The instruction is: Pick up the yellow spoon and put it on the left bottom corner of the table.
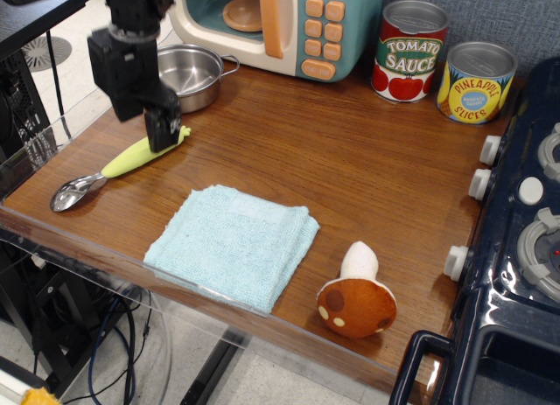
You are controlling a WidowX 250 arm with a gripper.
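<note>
Nearest you, the table (pixel 105 247) ends in its clear rim, and just behind that rim at the left front corner lies the yellow spoon (pixel 114 171), flat on the wood with its silver bowl toward the corner and its corn-cob handle running back and to the right. That is about where the task wants it, so you can judge the placing done. The blue cloth (pixel 233 241) sits just to its right, apart from it. Look next at the gripper (pixel 160 128): it hangs over the far tip of the handle, raised clear, gripping nothing; only one dark finger shows plainly, so you cannot tell how wide the jaws stand. Behind it rests the steel pan (pixel 186 76).
</note>
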